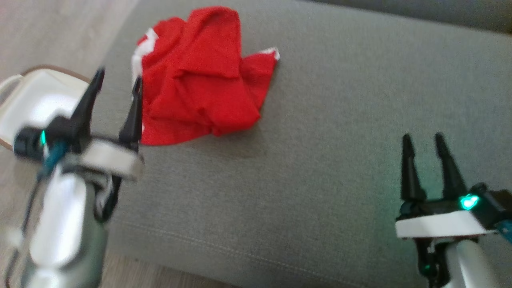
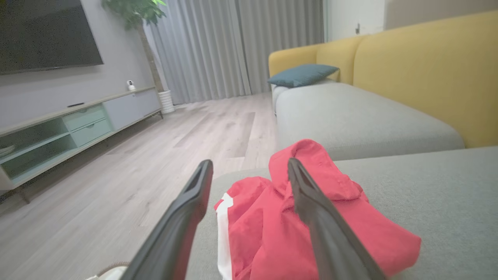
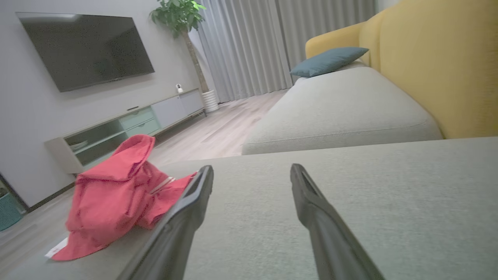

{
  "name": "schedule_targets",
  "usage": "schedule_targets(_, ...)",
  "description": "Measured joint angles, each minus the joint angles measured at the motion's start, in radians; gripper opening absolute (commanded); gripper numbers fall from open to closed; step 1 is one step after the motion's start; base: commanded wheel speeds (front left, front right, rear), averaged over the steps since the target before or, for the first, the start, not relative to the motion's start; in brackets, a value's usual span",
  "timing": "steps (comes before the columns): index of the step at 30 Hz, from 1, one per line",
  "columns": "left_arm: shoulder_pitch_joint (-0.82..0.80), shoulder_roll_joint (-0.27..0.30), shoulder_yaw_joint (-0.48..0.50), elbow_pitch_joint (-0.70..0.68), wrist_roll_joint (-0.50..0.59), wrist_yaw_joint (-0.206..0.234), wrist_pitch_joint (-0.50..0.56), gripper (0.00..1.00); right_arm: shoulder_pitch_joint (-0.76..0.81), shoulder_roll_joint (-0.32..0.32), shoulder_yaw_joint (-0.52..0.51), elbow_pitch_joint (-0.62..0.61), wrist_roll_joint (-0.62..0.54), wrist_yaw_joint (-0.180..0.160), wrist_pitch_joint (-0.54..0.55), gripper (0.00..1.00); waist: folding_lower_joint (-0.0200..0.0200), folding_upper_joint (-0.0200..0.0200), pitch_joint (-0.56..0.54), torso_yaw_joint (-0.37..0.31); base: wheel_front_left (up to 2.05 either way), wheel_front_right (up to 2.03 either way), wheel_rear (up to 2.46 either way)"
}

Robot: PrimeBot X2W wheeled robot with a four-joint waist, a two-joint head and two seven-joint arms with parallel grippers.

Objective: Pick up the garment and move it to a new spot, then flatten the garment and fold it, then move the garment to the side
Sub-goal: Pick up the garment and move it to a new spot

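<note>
The garment (image 1: 200,76) is red with white trim and lies crumpled in a heap near the left end of a grey sofa seat (image 1: 320,160). My left gripper (image 1: 118,82) hovers open just left of the heap, its right finger over the cloth's edge, holding nothing. In the left wrist view the garment (image 2: 268,225) lies right ahead of the open left gripper (image 2: 250,166). My right gripper (image 1: 424,141) is open and empty over bare cushion at the lower right, far from the cloth. The right wrist view has the garment (image 3: 116,190) off to the left of the right gripper (image 3: 252,171).
A white rounded object (image 1: 36,100) sits on the floor left of the seat edge. Beyond are a yellow sofa back (image 2: 428,70), a teal cushion (image 2: 301,74), a low TV cabinet (image 2: 70,128) and wood floor (image 2: 155,155). The grey seat stretches wide to the right of the garment.
</note>
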Motion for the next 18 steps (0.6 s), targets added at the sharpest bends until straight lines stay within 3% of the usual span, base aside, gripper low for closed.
schedule_targets(5,-0.261,0.063,-0.1,0.137,-0.061,-0.019,0.156,1.0,-0.032,-0.001,-0.057,-0.053,-0.038,0.0,0.0,1.0,0.0001,0.0,0.101,-0.033,0.0,0.0,0.0)
schedule_targets(10,-0.48,0.147,-0.3,0.26,-0.215,-0.026,0.311,1.0,-0.065,-0.001,-0.075,-0.109,-0.046,0.0,0.01,1.0,0.0001,-0.0001,0.187,-0.076,0.0,0.0,0.0)
schedule_targets(18,-0.688,0.223,-0.444,0.464,-0.388,-0.026,0.453,1.0,-0.091,-0.002,-0.056,-0.129,-0.044,0.0,0.014,1.0,0.0,-0.0001,0.276,-0.161,0.0,0.0,0.0)
